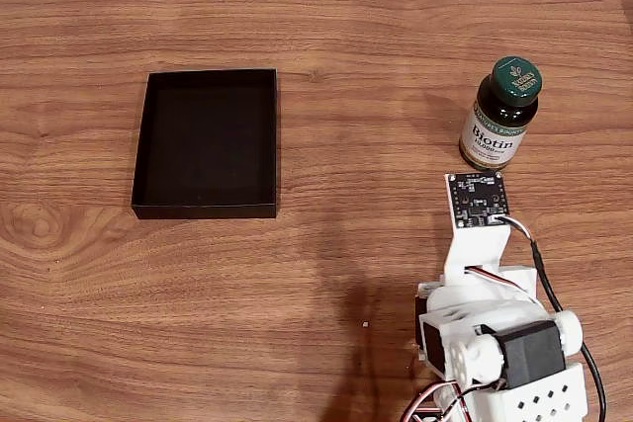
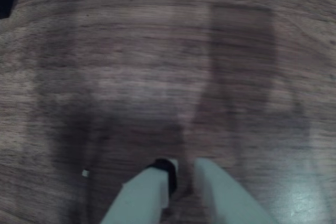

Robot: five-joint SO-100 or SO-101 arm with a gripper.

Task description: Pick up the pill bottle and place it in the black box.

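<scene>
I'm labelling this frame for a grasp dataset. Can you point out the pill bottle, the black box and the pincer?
pill bottle [image 1: 494, 137]: fixed view, on its white label.
black box [image 1: 205, 210]: fixed view, on its near wall.
pincer [image 2: 182, 170]: wrist view, midway between the white fingertips.

A brown wood-grain table [image 1: 346, 37] carries everything. On it, in the fixed view, lie a shallow matte black box [image 1: 206, 209] at left and an upright amber pill bottle [image 1: 499, 116] at right, well apart.
</scene>
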